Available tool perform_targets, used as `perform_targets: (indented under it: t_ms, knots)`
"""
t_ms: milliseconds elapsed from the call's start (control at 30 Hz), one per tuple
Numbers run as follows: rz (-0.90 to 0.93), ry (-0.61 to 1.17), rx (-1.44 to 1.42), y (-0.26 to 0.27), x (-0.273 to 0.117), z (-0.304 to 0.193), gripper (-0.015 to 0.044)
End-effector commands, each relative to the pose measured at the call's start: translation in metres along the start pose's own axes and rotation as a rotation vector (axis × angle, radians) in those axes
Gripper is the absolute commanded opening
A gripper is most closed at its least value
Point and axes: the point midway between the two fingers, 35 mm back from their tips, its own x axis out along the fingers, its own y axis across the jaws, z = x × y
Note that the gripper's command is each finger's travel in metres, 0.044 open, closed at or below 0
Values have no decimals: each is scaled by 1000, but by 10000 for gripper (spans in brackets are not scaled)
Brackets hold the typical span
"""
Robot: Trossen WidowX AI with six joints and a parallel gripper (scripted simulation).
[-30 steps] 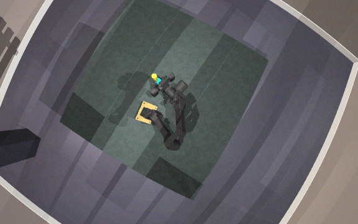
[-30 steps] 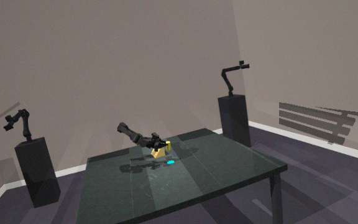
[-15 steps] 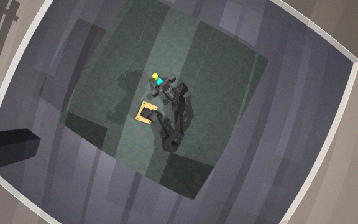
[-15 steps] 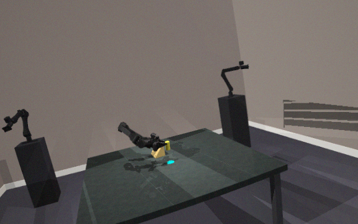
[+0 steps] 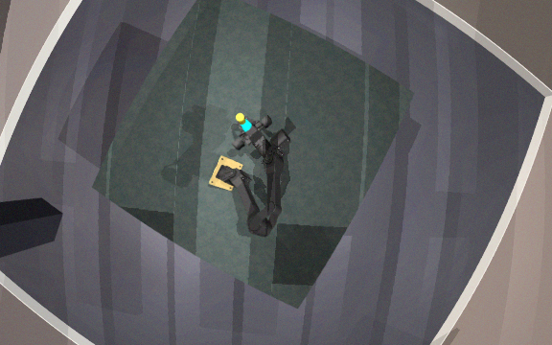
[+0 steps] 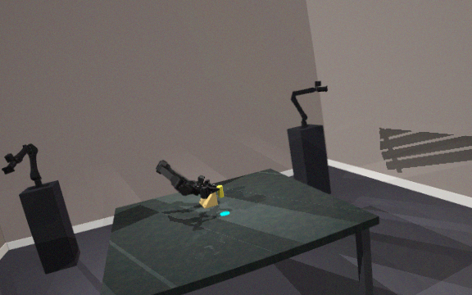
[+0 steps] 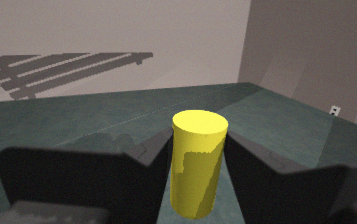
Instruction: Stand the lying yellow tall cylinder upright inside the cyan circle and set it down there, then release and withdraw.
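Dark arm (image 5: 274,184) (image 6: 179,180) folded back, fingers level, gripping upright yellow cylinder (image 5: 240,117) (image 6: 220,191) (image 7: 196,167)

The cylinder (image 5: 240,117) (image 6: 220,191) (image 7: 197,165) is plain yellow, the circle (image 5: 245,126) (image 6: 224,213) cyan, the tabletop (image 5: 324,144) (image 6: 301,229) (image 7: 129,112) mottled dark green.

In the exterior view, a dark green tabletop (image 6: 260,242) spreads across the lower middle, one corner pointing right above a dark table leg (image 6: 365,258). Nearer its far edge than its near edge, a black robot arm (image 6: 180,183) reaches over a tan wedge-shaped block (image 6: 209,201). The arm's gripper (image 6: 216,189) is closed on a yellow cylinder (image 6: 220,191), held roughly upright above the surface. A flat cyan circle (image 6: 224,213) lies below the cylinder, toward the near edge. Beyond the tabletop's left corner, a black arm (image 6: 34,164) stands on a dark pedestal (image 6: 49,229); past the far corner, another black arm (image 6: 299,104) tops a second dark pedestal (image 6: 310,157).
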Motion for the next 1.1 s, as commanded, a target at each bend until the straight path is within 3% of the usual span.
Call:
perform_targets:
  t_ms: [0,300,1067]
  knots:
    - [-3,-9,-8,0,0,1,105]
    - [-2,-8,-8,0,0,-1,105]
    - [0,-2,-10,0,8,-84,105]
